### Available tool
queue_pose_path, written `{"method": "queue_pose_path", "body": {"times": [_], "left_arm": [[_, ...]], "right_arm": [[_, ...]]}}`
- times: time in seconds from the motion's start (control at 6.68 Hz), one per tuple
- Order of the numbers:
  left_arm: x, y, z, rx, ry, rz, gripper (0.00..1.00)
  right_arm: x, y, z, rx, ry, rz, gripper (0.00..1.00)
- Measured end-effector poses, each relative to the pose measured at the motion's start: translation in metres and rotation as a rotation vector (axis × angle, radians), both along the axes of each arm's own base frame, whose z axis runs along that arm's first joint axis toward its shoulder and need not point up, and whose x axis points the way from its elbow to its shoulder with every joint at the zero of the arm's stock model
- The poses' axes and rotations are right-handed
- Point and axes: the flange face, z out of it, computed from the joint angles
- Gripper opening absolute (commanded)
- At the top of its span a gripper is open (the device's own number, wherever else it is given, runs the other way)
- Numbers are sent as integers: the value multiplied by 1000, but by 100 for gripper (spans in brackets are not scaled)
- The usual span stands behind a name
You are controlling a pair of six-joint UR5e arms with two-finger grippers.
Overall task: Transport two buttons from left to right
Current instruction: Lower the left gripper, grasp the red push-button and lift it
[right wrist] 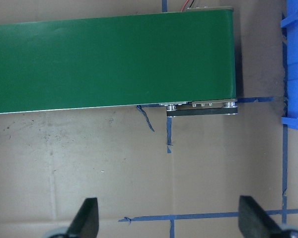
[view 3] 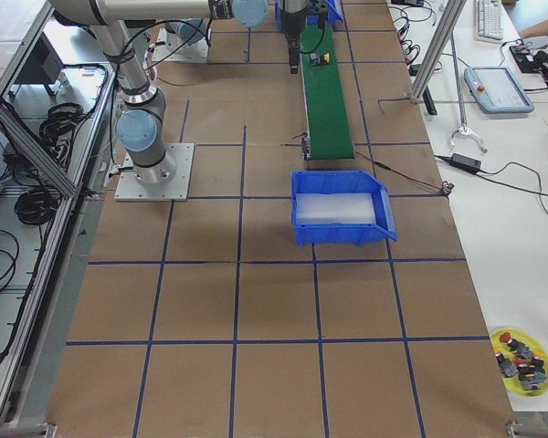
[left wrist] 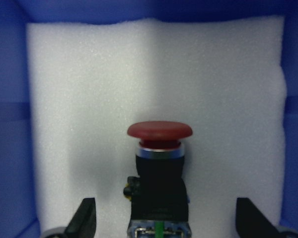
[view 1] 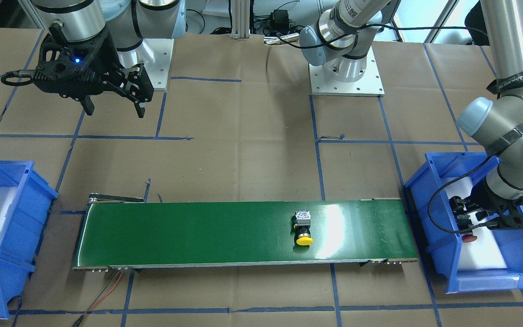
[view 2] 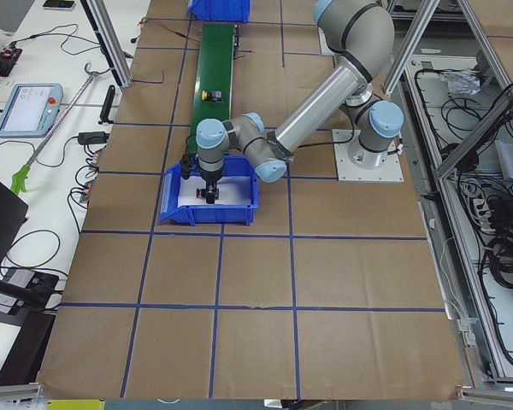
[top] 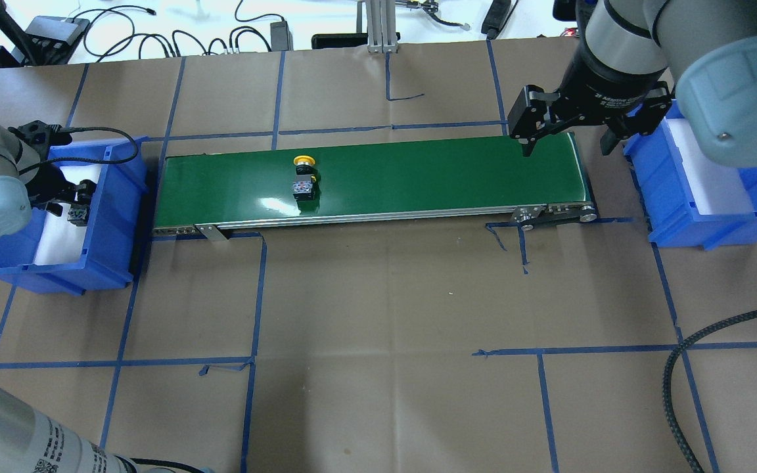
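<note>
yellow button (view 1: 303, 229) lies on its side on the belt (view 1: 198, 231), toward its left end. red button (left wrist: 160, 168) sits in the bin (view 1: 438, 254) off that end, between the left gripper's (left wrist: 167, 220) wide-open jaws, ungripped. right gripper (top: 566, 141) hangs by the belt's right end, jaws wide, empty.

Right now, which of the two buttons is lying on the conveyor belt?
The yellow-capped button, lying on its side on the green belt. The red-capped button is in the left blue bin, on white foam.
</note>
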Motion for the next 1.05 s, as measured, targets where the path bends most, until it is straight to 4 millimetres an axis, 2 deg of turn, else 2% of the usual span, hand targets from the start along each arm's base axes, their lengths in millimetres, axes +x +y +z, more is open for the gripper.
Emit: {"method": "queue_pose_path", "body": {"times": [0.15,0.45,0.6,0.75,1.05], "left_arm": [[0,-1,0,-10,4,0,64],[2,-2,3,-20,4,2,18],[3,-1,5,-23,1,3,6],[4,-1,7,-24,-1,6,0],[8,-2,21,-41,-13,8,0]], "right_arm": [[0,0,0,1,0,0,100],[1,-1,-2,3,-1,1,100],[1,0,-1,3,0,1,100],[0,0,-2,3,0,0,100],[0,0,-2,4,0,0,100]]}}
